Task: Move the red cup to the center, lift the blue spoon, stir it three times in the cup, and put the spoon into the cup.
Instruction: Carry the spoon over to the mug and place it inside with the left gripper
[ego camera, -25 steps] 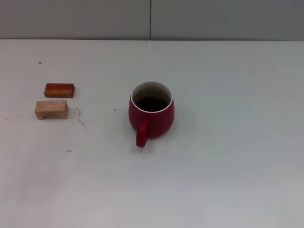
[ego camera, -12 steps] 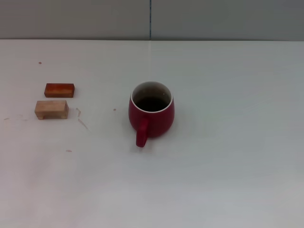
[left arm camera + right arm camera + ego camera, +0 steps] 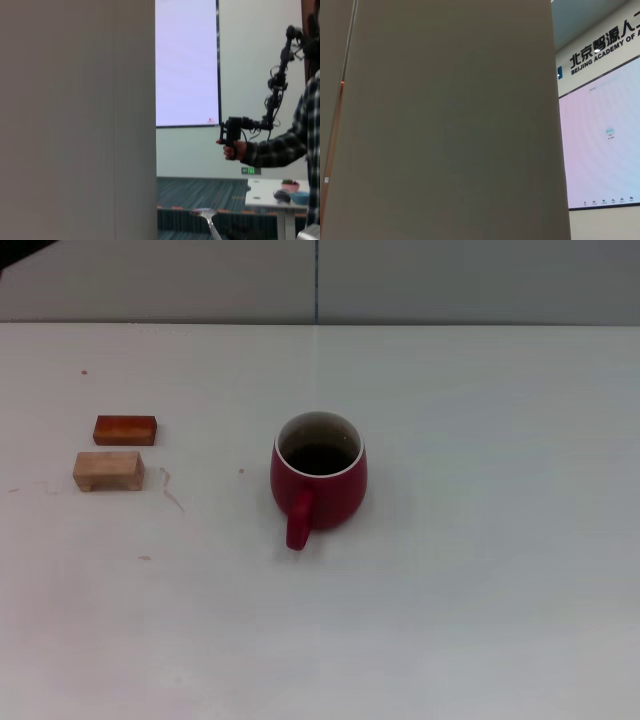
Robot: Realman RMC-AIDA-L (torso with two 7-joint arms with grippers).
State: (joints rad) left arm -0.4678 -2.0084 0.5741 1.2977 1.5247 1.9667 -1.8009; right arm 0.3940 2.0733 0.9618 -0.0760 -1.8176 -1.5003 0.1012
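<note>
- Dark-red ceramic, squat and round, the red cup (image 3: 318,472) stands upright near the middle of the table (image 3: 480,570). Its loop handle turns toward the near edge, so we judge that the first step is done.
- On the table we find no blue spoon. Only the left wrist view shows a grey metal spoon bowl with its neck (image 3: 204,215), seen against the room behind. The pale blue handle is hidden, so we think this is the blue spoon carried high by the left arm, but we cannot be sure.
- Neither the left gripper nor the right gripper shows in any view. We cannot tell if they are open, closed or gripping something. Both wrist cameras look at a wall and the room, not at the table.
- Toward the left edge lie a reddish-brown wooden block (image 3: 125,430) and, just on its near side, a tan wooden block (image 3: 108,470), well apart from the cup.
- What could go wrong, in our judgement:
  - A descent that is not centred could strike the pale rim and push or tip the cup.
  - A slim handle can turn in the grip, so the bowl would miss the opening.
  - Wide stirring would drag the cup away from the middle.
  - Releasing too high could make the spoon bounce out.
</note>
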